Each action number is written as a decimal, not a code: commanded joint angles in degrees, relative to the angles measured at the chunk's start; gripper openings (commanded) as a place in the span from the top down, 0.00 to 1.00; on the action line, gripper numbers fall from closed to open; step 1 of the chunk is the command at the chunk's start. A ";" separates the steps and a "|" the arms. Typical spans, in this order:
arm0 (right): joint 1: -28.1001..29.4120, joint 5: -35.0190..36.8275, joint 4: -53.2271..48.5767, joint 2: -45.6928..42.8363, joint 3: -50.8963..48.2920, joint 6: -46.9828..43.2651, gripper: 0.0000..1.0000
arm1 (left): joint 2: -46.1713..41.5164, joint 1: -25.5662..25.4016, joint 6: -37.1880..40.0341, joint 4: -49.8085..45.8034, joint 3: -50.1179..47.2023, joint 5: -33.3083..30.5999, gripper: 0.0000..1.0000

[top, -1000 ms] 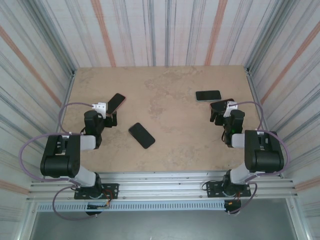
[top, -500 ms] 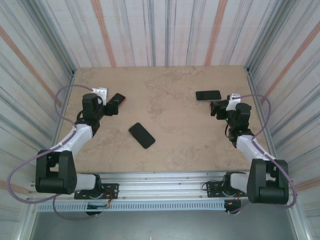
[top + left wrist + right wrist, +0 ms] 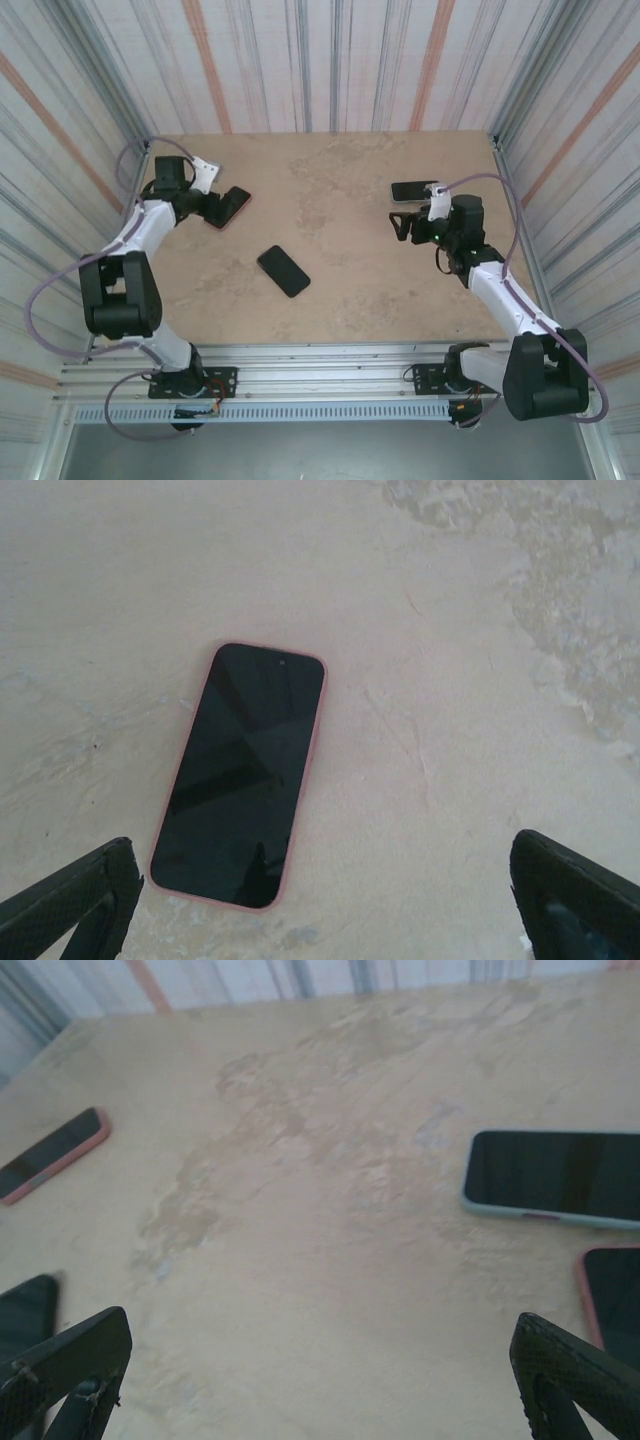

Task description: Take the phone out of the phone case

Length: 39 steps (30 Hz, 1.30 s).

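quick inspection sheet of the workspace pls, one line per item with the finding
surface: beige marbled table, phones lying flat on it
job's things: pink-cased phone far left, screen up; pale-cased phone far right; second pink case beside it, mostly cut off; black phone centre, case not discernible
clutter: nothing seen
grippers: left gripper open, aimed at the pink-cased phone, holding nothing; right gripper open, holding nothing
cables: grey-purple cables loop off both arms, clear of the phones
surroundings: striped walls on three sides; metal rail at the near edge
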 commanded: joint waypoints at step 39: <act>14.38 1.49 -15.15 1.60 6.85 2.79 0.01 | 31.03 -2.04 14.56 -14.96 26.02 -7.64 0.02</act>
